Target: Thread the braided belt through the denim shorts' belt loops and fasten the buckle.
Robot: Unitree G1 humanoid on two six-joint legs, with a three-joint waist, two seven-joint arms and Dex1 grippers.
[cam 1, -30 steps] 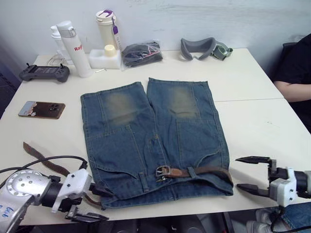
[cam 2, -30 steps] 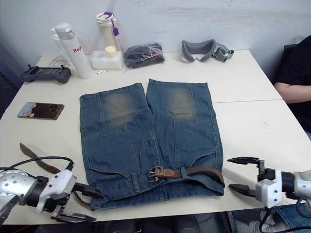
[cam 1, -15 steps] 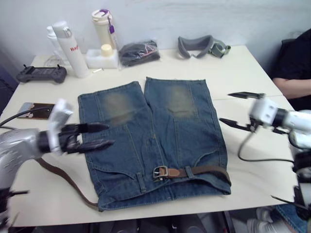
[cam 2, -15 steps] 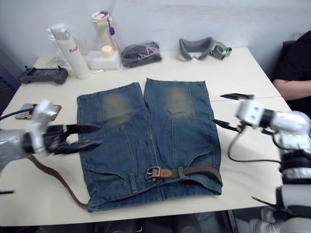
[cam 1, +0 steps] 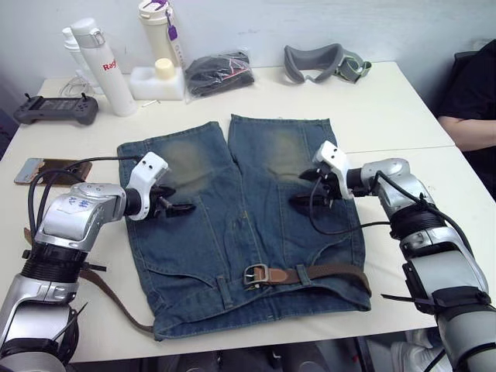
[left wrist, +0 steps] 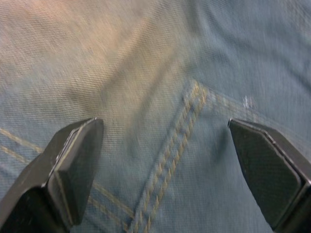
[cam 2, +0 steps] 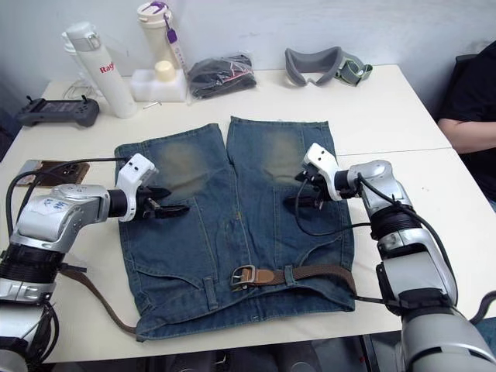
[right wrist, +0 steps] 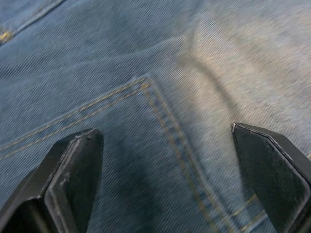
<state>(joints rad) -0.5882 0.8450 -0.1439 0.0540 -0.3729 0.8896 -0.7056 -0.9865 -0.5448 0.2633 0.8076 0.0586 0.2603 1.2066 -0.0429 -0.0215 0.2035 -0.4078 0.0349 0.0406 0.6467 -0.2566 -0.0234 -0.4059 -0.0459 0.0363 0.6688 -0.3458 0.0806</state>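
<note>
The denim shorts lie flat on the table, waistband toward me. The braided belt runs through the belt loops on the right half of the waistband. Its buckle rests near the middle of the waistband. The belt's other end trails out past the shorts' left corner onto the table. My left gripper hovers open over the left leg. My right gripper hovers open over the right leg. Both wrist views show spread fingers above stitched denim, with nothing between them.
Along the table's far edge stand three bottles, a white box, a black bundle in a plastic bag and grey goggles. A controller and a phone lie at the left. A person sits at the right.
Both arms have moved from the table's near edge and swung inward; the grippers now hover over the shorts' legs, still open. The camera has shifted. Shorts and belt lie as before.
</note>
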